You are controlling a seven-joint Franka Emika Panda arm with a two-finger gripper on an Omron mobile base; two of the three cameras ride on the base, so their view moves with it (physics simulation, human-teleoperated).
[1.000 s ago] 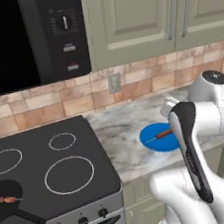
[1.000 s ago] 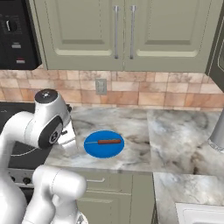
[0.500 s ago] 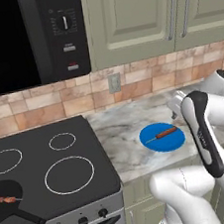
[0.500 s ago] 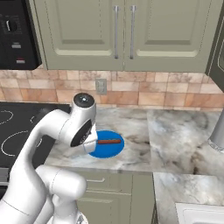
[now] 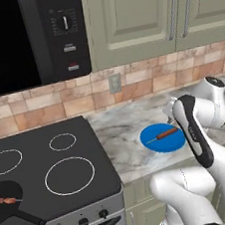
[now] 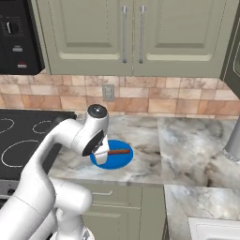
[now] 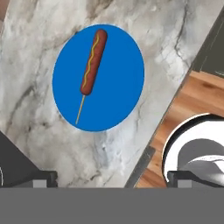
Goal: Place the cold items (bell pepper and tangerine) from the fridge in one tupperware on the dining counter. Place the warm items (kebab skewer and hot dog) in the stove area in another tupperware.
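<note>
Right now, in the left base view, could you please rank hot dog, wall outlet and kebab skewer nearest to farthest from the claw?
1. hot dog, on the blue plate.
2. wall outlet, on the backsplash.
3. kebab skewer, in the far-left pan.

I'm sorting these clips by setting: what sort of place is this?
A home-style kitchen, rendered rather than real. A black stove with ring burners sits beside a marble counter, green cabinets hang above a tiled backsplash, and a hot dog lies on a blue plate.
</note>
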